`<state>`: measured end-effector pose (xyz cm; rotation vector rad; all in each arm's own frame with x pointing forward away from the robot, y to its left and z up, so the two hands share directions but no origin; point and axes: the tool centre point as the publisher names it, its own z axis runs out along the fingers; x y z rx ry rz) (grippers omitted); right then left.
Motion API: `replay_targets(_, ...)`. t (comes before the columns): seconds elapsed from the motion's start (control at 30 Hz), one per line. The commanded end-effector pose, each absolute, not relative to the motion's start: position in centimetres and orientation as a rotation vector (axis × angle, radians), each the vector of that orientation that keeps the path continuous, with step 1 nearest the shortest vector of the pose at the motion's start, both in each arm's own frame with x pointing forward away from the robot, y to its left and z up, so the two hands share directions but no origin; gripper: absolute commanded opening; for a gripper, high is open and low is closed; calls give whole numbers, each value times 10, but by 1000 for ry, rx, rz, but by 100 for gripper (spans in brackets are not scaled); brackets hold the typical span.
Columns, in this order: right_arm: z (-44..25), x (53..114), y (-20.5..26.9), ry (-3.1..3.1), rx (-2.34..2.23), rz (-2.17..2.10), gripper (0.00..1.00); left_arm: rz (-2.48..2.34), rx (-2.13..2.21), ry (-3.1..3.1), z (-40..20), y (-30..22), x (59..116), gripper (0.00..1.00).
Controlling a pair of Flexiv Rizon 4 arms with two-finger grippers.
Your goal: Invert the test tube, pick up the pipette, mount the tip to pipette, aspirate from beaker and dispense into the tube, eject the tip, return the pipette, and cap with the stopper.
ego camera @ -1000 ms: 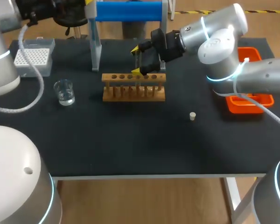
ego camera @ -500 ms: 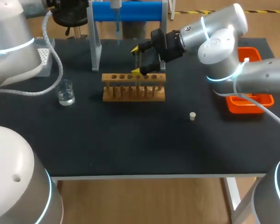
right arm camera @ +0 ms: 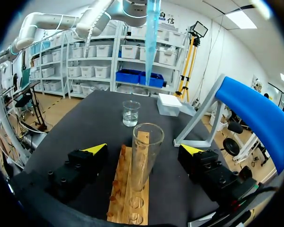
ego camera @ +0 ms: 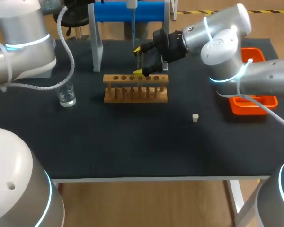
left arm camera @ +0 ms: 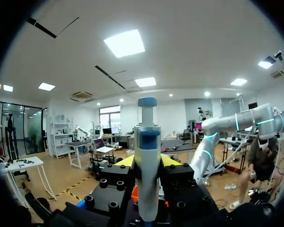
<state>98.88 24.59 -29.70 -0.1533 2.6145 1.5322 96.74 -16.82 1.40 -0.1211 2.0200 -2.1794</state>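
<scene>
Head view: black tabletop (ego camera: 132, 151), wooden rack (ego camera: 136, 88) behind its middle, long side running left to right. The right arm comes in from the right side and reaches past the middle. Right end effector (ego camera: 141, 60) sits over the rack's right-hand holes.

Right wrist view: its 2 fingers stand wide apart. The test tube (right arm camera: 146, 151) is upright in the rack between them, mouth up, with a gap on either side and neither finger touching glass. The pipette tip (right arm camera: 151, 28) hangs point-down, higher than the tube's mouth and not in it.

Left arm enters from the upper left corner. Left wrist view: left end effector (left arm camera: 148, 165) clamped on the pipette (left arm camera: 147, 142), body upright between the finger blocks, plunger on top.

Edges and gaps:
- Beaker (ego camera: 65, 93), holding clear liquid, stands left of the rack and apart from it, below the left arm's cable.
- Stopper (ego camera: 195, 117) lies in front and right of the rack, well apart, nearer the rack than the front edge.
- Orange tray (ego camera: 255, 105) sits at the right edge, partly under the right arm.
- Blue stand (ego camera: 128, 10) runs along the back edge, close behind the rack.
- Tip box (right arm camera: 169, 105) sits beyond the beaker, beside the stand's leg
</scene>
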Motion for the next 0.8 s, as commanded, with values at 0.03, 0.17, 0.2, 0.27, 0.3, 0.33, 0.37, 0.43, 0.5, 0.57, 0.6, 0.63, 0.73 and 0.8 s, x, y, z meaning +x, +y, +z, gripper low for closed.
replay_targets(0.03,-297,989,245,2617,-155,1532,100,-2197,-110,2033,13,-174,975,0)
replay_targets(0.17,-297,989,245,2617,-155,1532,100,-2219,-118,2035,9,-179,977,0)
replay_targets(0.2,-297,989,245,2617,-155,1532,100,-2222,-120,2036,8,-181,977,0)
replay_targets(0.27,-297,989,245,2617,-155,1532,100,-2246,-123,2032,7,-183,978,0)
replay_targets(0.3,-297,989,245,2617,-155,1532,100,-2263,-123,2030,7,-184,978,0)
replay_targets(0.33,-297,989,245,2617,-155,1532,100,-2263,-126,2031,6,-185,978,0)
replay_targets(0.37,-297,989,245,2617,-155,1532,100,-2258,-130,2034,5,-186,979,0)
replay_targets(0.43,-297,989,245,2617,-155,1532,100,-2261,-131,2040,4,-187,979,0)
replay_targets(0.5,-297,989,245,2617,-155,1532,100,-2278,-136,2036,3,-187,979,0)
replay_targets(0.57,-297,989,245,2617,-155,1532,100,-2271,-144,2037,2,-186,979,0)
replay_targets(0.6,-297,989,245,2617,-155,1532,100,-2271,-144,2037,2,-186,979,0)
replay_targets(0.63,-297,989,245,2617,-155,1532,100,-2271,-144,2037,2,-186,979,0)
replay_targets(0.73,-297,989,245,2617,-155,1532,100,-2271,-144,2037,2,-186,979,0)
replay_targets(0.8,-297,989,245,2617,-155,1532,100,-2271,-144,2037,2,-186,979,0)
